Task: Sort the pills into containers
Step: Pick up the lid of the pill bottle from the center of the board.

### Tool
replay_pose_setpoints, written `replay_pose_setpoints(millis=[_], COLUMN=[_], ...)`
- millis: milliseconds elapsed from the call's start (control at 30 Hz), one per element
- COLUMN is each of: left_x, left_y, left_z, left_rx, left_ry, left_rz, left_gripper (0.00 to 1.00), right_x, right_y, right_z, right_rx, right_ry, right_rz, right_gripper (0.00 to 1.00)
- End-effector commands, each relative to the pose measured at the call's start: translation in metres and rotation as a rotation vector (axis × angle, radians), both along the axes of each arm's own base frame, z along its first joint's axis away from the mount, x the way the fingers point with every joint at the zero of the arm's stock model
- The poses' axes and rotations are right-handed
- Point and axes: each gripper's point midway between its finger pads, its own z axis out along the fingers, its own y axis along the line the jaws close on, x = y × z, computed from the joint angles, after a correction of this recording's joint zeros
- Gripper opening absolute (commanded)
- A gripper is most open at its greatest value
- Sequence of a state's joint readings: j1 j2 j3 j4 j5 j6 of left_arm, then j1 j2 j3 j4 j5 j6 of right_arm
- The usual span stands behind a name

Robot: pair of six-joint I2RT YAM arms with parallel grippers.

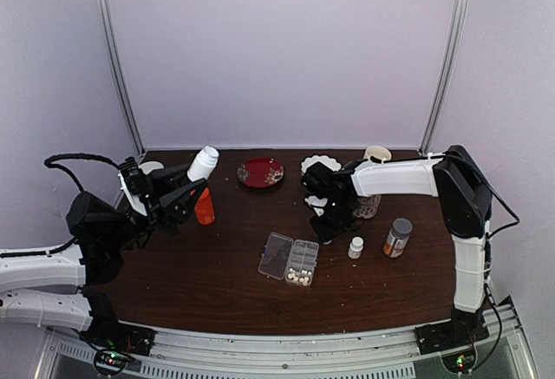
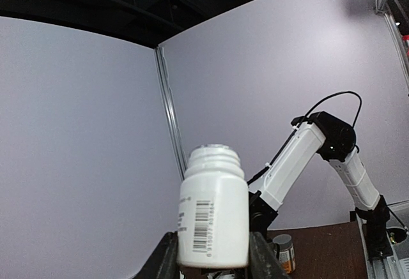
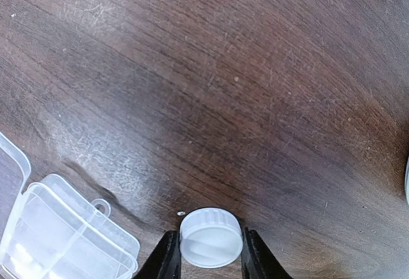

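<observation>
four bottles (image 1: 398,237), one pill box (image 1: 276,255). left gripper (image 2: 214,260) clamps the white bottle (image 2: 213,221), barcode digits unreadable; right gripper (image 3: 209,253) clamps one cap (image 3: 211,235).

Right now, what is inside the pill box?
Its lid is open. A few whitish pills lie at the box's near end; whether the other cells hold any is too small to tell.
</observation>
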State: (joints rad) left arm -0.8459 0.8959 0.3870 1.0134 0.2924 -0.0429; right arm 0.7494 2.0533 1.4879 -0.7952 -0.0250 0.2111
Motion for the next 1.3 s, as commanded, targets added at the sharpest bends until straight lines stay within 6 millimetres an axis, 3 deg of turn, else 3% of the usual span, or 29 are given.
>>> replay_pose_setpoints(millis=[0,100,233,433,567,700,833,1033,1167,1267], left_x=[-0.002,-0.001,-0.001,0.003,0.007,0.013,0.016,0.012,0.007,0.008], left_y=[0.002,0.000,0.000,-0.007,-0.018,-0.031,-0.041,-0.056,-0.064,-0.071], left_z=[0.011,0.010,0.009,0.004,0.003,-0.003,-0.006,-0.009,-0.010,-0.014], left_rx=[-0.011,0.000,0.005,0.030,0.031,0.031,0.029,0.085,0.122,0.165], left_ry=[-0.033,-0.029,-0.030,-0.001,0.030,0.080,0.119,0.143,0.148,0.173], left_rz=[0.004,0.002,0.001,-0.012,-0.056,-0.117,-0.199,-0.313,-0.375,-0.394], left_gripper=[0.00,0.00,0.00,0.00,0.00,0.00,0.00,0.00,0.00,0.00], right_x=[0.007,0.006,0.006,0.013,0.008,-0.010,-0.039,-0.101,-0.131,-0.144], right_y=[-0.003,-0.004,-0.003,-0.004,0.006,0.022,0.031,0.045,0.053,0.060], right_z=[0.001,-0.001,0.000,0.031,0.074,0.133,0.207,0.305,0.344,0.356], right_rx=[-0.020,-0.026,-0.023,0.004,0.134,0.337,0.558,0.862,0.953,0.950], right_ry=[-0.009,-0.003,-0.006,-0.080,-0.141,-0.214,-0.323,-0.484,-0.537,-0.562], right_rz=[-0.008,-0.006,-0.004,-0.008,0.035,0.141,0.284,0.529,0.667,0.738], right_gripper=[0.35,0.37,0.27,0.26,0.24,0.21,0.20,0.20,0.20,0.19])
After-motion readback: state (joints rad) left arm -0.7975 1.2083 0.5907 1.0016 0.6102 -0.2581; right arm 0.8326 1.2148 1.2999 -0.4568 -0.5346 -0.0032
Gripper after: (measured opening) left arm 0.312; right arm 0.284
